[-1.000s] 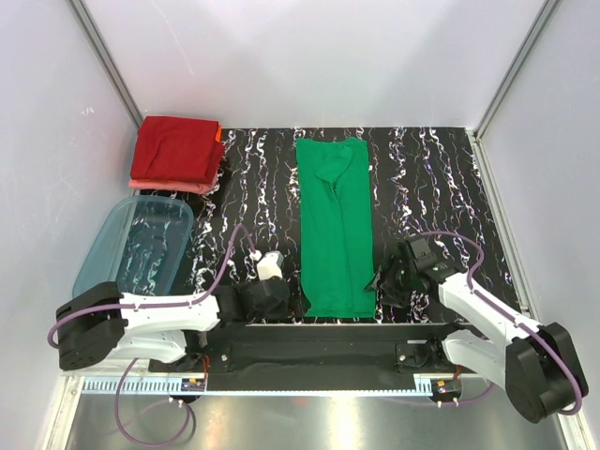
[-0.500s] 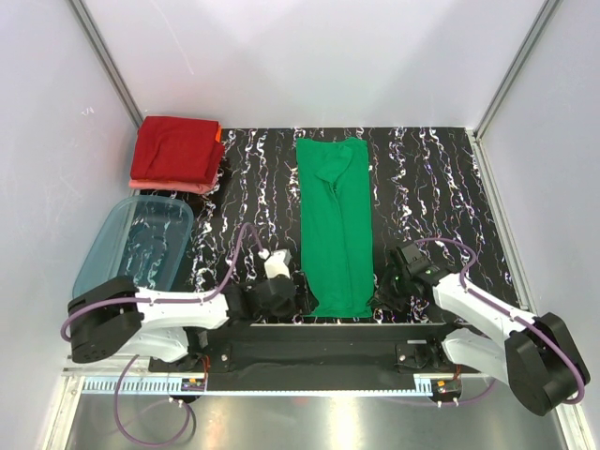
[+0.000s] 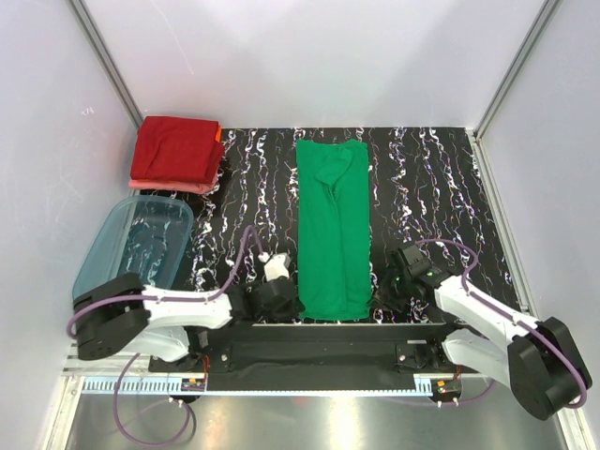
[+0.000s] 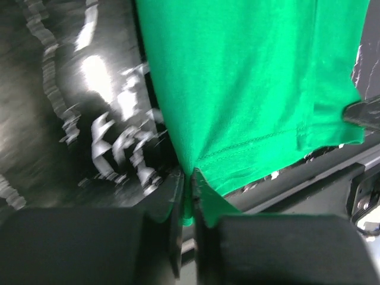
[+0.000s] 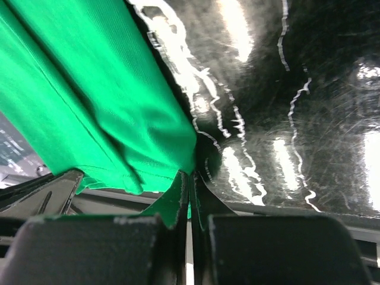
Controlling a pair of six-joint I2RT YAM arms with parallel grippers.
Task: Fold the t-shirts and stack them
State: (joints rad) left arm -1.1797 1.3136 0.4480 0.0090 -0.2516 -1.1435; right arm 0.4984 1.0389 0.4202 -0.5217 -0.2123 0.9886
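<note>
The bright green t-shirt [image 3: 333, 225] lies as a long narrow strip down the middle of the black marbled mat, hem toward the arms. My left gripper [image 3: 294, 298] is shut on the hem's near left corner; the left wrist view shows green cloth [image 4: 249, 77] pinched between the jaws of the left gripper [image 4: 191, 185]. My right gripper [image 3: 377, 292] is shut on the near right corner, where the green cloth [image 5: 89, 107] is drawn into the closed jaws of the right gripper [image 5: 191, 178]. Folded dark red t-shirts [image 3: 176, 150] sit stacked on a salmon-pink one [image 3: 157, 185] at the back left.
A translucent blue plastic tub [image 3: 136, 246] stands at the left, between the stack and the left arm. White walls close in the mat on three sides. The black base rail [image 3: 319, 342] runs along the near edge just below the shirt's hem.
Both grippers have closed on the green shirt's near hem corners. The left gripper moved right to the shirt's edge; the right one shifted down and in slightly.
</note>
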